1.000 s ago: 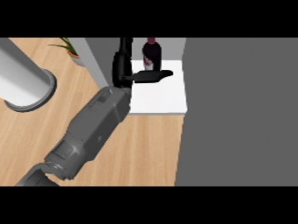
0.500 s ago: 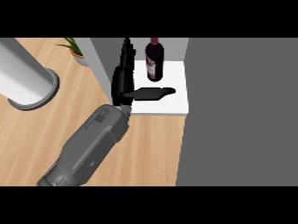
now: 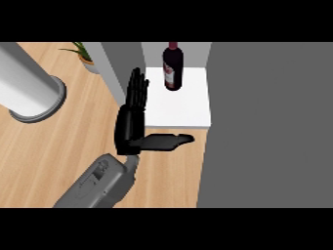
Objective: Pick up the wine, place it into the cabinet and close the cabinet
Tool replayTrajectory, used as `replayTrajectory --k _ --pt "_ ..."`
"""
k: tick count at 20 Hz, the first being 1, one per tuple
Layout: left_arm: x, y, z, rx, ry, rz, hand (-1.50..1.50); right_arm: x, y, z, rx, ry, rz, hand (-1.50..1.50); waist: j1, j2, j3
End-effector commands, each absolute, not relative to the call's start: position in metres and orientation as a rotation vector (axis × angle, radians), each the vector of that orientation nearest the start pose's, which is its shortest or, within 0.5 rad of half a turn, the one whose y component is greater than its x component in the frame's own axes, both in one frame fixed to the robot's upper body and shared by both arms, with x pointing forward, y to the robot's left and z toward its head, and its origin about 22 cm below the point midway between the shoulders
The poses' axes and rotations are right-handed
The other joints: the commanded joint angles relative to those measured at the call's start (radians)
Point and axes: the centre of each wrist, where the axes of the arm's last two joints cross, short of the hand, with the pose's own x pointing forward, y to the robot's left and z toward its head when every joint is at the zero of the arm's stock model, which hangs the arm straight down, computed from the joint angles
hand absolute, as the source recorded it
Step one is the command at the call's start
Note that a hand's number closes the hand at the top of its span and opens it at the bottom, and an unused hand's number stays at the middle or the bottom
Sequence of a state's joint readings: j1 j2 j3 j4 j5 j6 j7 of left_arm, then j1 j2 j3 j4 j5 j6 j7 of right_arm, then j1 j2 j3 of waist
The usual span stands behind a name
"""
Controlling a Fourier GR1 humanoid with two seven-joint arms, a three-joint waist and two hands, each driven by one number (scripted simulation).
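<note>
- Head view: wine (image 3: 173,66) stands upright on the white cabinet shelf (image 3: 187,110), toward its far end, between the grey left wall (image 3: 117,68) and the grey mass at right. Placement step reads as done.
- Hand (image 3: 131,124) has pulled back nearward from the bottle over the last second; it was level with the bottle's base, now it sits clear of it, at the shelf's left edge. Which arm this is cannot be told with certainty; it enters from the lower left and I log it as the left hand.
- Fingers (image 3: 136,90) are straight and point far, thumb stuck out to the right over the shelf's near edge. They hold nothing and do not touch the wine.
- Right hand: not in view.
- Judgement: release is complete, bottle stays standing; remaining work is closing the cabinet. The door itself I cannot identify for sure.
- Also present: wooden floor (image 3: 46,156), white cylinder (image 3: 21,85) far left, potted plant (image 3: 82,53) far.
</note>
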State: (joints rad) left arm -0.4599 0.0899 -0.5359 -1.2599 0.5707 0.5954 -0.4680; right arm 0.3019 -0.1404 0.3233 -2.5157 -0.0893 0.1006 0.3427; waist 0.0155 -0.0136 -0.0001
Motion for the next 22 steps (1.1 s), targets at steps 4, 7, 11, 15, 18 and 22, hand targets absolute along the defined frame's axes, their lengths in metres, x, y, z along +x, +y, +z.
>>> replayTrajectory --k 4,7,11,15,18,22 --pt "0.240 0.100 0.026 -0.221 -1.877 0.172 -1.50 0.077 -0.210 0.200 0.338 -1.915 0.286 -1.50 -0.012 0.007 0.000" --pt "0.217 0.108 0.031 -0.228 -1.882 0.208 -1.50 0.083 -0.207 0.193 0.344 -1.890 0.331 -1.50 -0.016 0.007 0.000" --pt "0.199 0.114 0.025 -0.214 -1.896 0.187 -1.50 0.090 -0.209 0.193 0.355 -1.799 0.626 1.50 -0.010 0.008 0.000" --pt "0.181 0.146 0.015 -0.174 -1.892 0.198 -1.50 0.081 -0.193 0.179 0.602 -1.678 0.698 1.50 -0.011 0.006 -0.001" --pt "0.168 0.159 0.028 -0.176 -1.893 0.190 -1.50 0.064 -0.187 0.194 0.671 -1.692 0.722 1.50 -0.009 0.000 -0.002" --pt "0.165 0.183 0.034 -0.142 -1.911 0.176 -1.50 0.068 -0.182 0.195 0.680 -1.706 0.764 1.50 -0.006 0.005 -0.002"
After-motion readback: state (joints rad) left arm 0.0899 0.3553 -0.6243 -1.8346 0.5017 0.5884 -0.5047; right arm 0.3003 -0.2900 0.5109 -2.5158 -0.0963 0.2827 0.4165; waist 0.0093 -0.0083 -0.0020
